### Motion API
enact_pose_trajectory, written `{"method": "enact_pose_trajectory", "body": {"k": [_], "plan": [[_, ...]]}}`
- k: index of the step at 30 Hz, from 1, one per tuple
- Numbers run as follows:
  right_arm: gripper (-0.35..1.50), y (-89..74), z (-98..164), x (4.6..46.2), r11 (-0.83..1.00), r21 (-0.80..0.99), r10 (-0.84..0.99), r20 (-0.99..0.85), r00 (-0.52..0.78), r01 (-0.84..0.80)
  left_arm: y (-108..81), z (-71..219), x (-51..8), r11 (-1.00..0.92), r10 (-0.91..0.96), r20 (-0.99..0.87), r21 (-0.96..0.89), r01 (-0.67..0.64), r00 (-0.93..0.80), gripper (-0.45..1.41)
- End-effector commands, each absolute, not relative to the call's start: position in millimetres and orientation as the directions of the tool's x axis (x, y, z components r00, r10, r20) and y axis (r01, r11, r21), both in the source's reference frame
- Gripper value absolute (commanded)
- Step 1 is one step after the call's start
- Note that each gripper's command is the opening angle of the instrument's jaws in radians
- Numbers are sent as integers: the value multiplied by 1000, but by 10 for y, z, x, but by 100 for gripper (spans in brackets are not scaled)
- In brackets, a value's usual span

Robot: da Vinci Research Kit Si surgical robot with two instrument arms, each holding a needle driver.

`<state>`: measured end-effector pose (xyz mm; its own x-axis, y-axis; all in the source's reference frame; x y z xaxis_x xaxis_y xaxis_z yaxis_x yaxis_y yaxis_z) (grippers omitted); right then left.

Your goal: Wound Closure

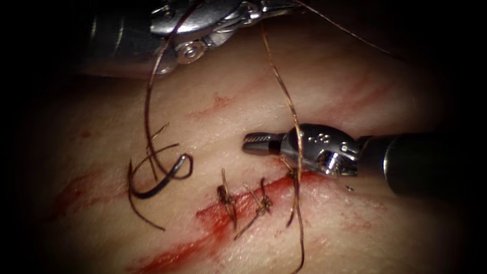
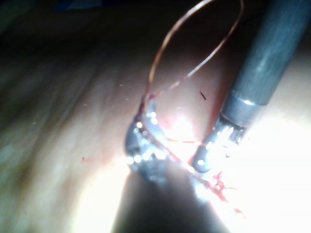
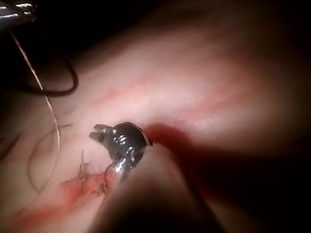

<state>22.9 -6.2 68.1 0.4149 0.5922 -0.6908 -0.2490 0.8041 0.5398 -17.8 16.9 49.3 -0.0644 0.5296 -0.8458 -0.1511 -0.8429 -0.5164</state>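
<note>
A soft light falls on the middle of the tissue (image 1: 324, 81) in the endoscope view. All around it the dark edges (image 1: 20, 152) turn black. In the left wrist view the light is very strong and makes a white glare (image 2: 272, 160). In the right wrist view, dark lies around the lit patch (image 3: 204, 73).

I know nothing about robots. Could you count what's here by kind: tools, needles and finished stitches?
Tools: 2. The left tool holds the thread; the right tool holds nothing.
Needles: 1. The needle hangs on its thread above the tissue, left of the cut, not in it.
Knotted stitches across the cut: 3.
Total: 6.
</note>
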Motion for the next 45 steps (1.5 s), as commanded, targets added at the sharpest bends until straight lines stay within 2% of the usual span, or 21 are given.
{"method": "enact_pose_trajectory", "body": {"k": [1,6,8,15,20,22,25,27,29,45], "plan": [[106,-60,679,214,803,527,595,-685,419,-279,178,508,-155,-846,522,-848,-500,-184,-94,-45],[121,-58,672,187,814,497,581,-696,421,-301,193,530,-103,-843,524,-842,-490,-223,-127,-45],[121,-63,669,168,815,491,579,-699,420,-307,204,547,-67,-840,525,-837,-479,-255,-158,-45],[123,-74,663,135,810,482,585,-700,410,-334,233,590,-10,-838,517,-832,-445,-316,-200,-45],[123,-81,662,122,803,475,594,-695,405,-361,242,629,4,-849,489,-840,-398,-347,-234,-45],[124,-83,664,121,803,475,593,-696,405,-360,239,645,1,-848,486,-839,-385,-365,-244,12],[126,-88,666,123,805,472,590,-698,406,-360,224,666,-8,-851,487,-821,-369,-374,-297,86],[126,-91,667,125,806,469,589,-699,406,-361,212,678,-16,-834,530,-773,-402,-378,-348,106],[128,-95,668,126,807,468,587,-701,406,-359,196,691,-29,-850,522,-711,-390,-353,-471,125],[128,-116,664,121,813,466,579,-708,405,-348,157,672,-40,-886,464,-689,-338,-319,-557,126]]}}
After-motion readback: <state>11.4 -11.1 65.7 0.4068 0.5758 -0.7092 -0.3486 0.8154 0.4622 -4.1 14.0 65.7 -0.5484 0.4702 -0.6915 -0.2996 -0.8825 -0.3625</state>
